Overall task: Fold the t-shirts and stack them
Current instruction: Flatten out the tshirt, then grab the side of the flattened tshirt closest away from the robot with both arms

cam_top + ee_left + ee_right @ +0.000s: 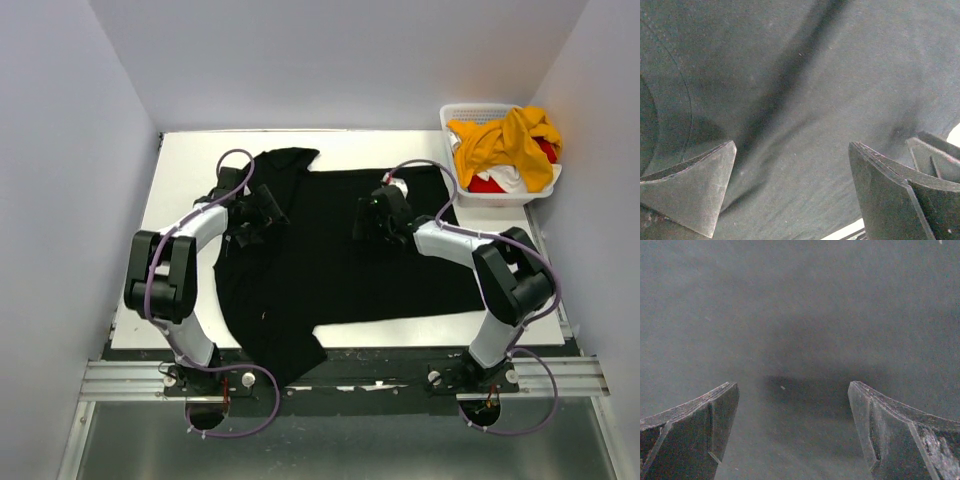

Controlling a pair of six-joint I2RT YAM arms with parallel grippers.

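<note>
So the black t-shirt (340,260) is laid out mostly flat across the white table (185,180). One sleeve is bunched toward the far left, and a corner of the cloth hangs off the near edge between the two arm bases. Both arms are reaching in over it. The left gripper (790,190) is over the left part of the shirt, by a long soft crease, with its fingers spread apart and nothing between them. The right gripper (792,425) is the same deal, wide apart and empty, hanging close over smooth black fabric on the right part. My guess is they're placed one on each side so they can pinch two spots at once and flip a fold over evenly, but no fold is made yet as far as I can see. Over in the far right corner there's the white slatted basket (475,110) holding the rest of the laundry in a heap. A yellow shirt (505,140) is on top and drapes over the rim, with a red shirt (487,184) and a white shirt (512,178) peeking out under it. Nothing's stacked on the table yet, so I'd say this is early days.
</note>
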